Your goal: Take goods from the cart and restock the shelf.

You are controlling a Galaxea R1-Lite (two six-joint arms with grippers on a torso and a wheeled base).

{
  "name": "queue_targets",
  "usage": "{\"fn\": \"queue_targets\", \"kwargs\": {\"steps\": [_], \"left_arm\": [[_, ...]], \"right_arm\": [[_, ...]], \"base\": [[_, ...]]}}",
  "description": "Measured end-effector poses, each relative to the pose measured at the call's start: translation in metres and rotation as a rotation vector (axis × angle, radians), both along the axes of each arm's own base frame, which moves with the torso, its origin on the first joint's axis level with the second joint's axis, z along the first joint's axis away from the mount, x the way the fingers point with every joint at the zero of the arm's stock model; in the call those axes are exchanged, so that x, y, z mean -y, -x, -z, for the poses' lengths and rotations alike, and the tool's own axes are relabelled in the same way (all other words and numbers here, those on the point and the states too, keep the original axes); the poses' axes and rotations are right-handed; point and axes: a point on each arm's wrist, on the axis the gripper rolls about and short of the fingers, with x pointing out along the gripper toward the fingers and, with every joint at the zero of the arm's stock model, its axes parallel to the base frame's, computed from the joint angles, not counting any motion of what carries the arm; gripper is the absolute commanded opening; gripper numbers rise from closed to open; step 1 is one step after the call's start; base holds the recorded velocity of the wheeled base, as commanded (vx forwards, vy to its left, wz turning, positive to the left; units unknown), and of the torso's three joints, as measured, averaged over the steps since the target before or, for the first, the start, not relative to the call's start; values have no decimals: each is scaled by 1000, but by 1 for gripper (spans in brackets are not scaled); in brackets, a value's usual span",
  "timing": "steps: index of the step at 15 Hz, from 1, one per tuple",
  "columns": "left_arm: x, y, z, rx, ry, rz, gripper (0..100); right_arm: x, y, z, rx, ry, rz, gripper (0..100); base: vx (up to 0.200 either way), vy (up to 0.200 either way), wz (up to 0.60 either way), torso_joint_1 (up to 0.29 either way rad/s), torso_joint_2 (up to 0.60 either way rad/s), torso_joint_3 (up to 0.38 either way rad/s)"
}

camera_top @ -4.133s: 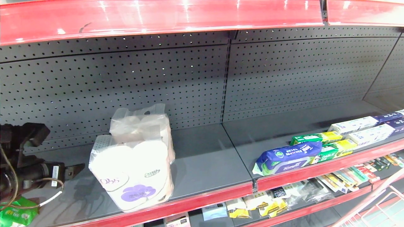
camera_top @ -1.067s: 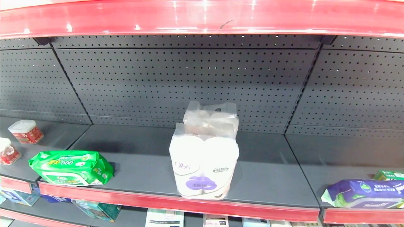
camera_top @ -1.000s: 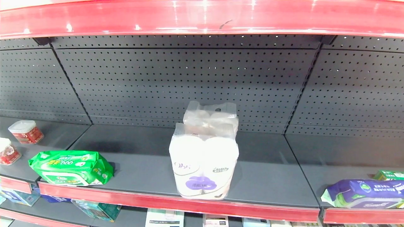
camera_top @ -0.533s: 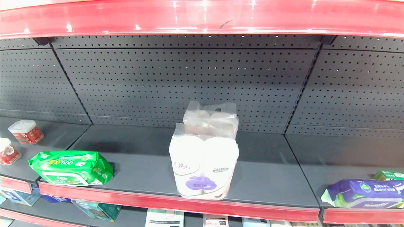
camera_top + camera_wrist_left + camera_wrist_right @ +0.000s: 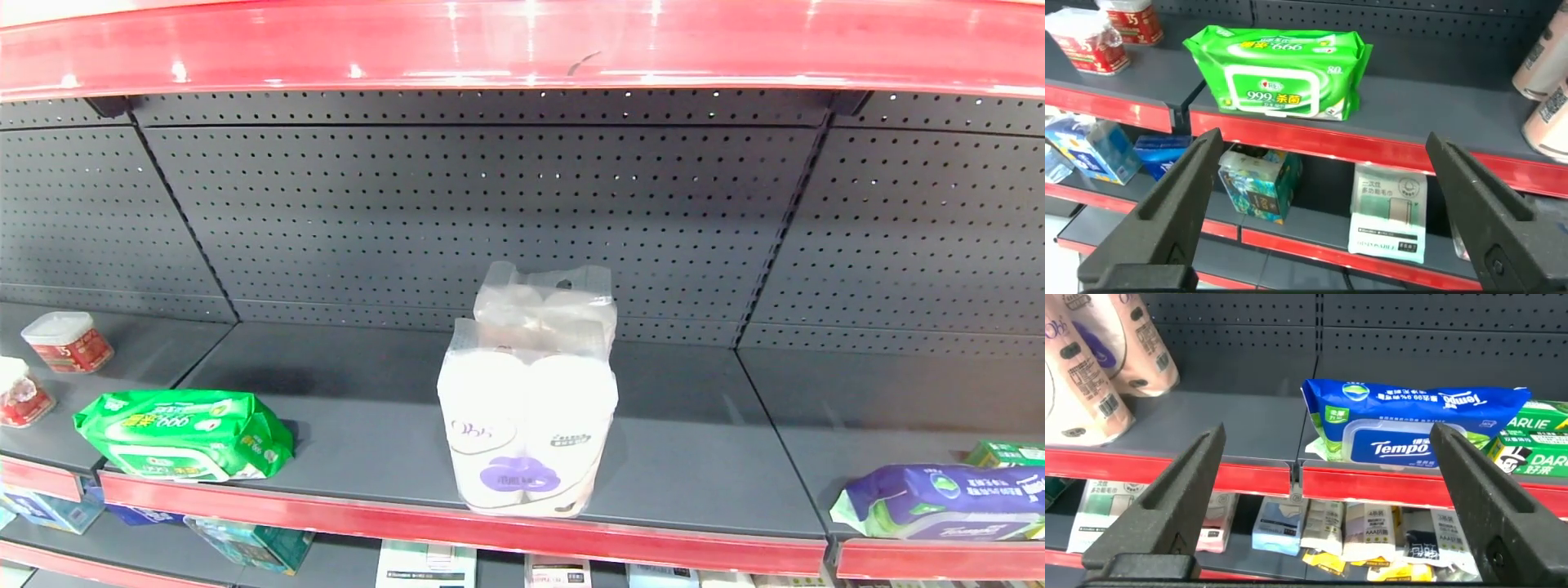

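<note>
Judging by the toilet paper packs and green wipes on the mostly bare shelf, restocking looks barely begun, with the left gripper and right gripper gaping empty.

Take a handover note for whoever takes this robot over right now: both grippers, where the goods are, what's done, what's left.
Left gripper: open, empty, facing the green wipes pack.
Right gripper: open, empty, facing the blue wipes pack.
On the shelf: a toilet roll pack at the front edge with a second pack behind it. The green wipes pack lies to their left, the blue wipes pack to their right in the next bay.
Done: these goods sit on the shelf.
Left: much of the shelf is bare, so probably fetch more from the cart.
</note>
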Motion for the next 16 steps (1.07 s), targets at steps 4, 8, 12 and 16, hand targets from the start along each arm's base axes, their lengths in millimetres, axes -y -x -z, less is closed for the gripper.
{"fn": "queue_targets", "kwargs": {"steps": [4, 8, 12, 16], "left_arm": [[0, 0, 0, 0, 0, 0, 100], [0, 0, 0, -1, 0, 0, 100], [0, 0, 0, -1, 1, 0, 100], [0, 0, 0, -1, 1, 0, 100]], "right_arm": [[0, 0, 0, 0, 0, 0, 100], [0, 0, 0, 0, 0, 0, 100], [0, 0, 0, 0, 1, 0, 100], [0, 0, 0, -1, 1, 0, 100]], "base": [[0, 0, 0, 0, 0, 0], [0, 0, 0, 0, 0, 0], [0, 0, 0, 0, 0, 0], [0, 0, 0, 0, 0, 0]]}}
